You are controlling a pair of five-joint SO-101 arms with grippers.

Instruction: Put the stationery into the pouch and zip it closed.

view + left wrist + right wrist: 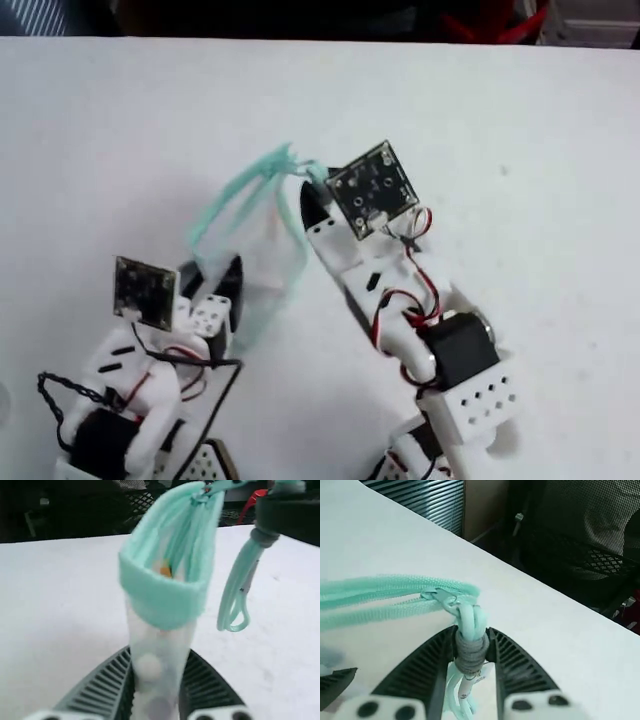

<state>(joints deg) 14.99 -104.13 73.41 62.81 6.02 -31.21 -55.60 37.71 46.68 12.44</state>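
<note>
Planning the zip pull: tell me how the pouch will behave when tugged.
Probably floppy: the pouch bows open between the left end effector and the right end effector pinching its cord loop. Likely light: its wall looks thin, translucent. May deform before zipping.

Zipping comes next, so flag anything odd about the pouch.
Nothing spilled or damaged. The pouch gapes open, pinched in the left hand; the right hand grips the zip cord, slider at the far end.
</note>
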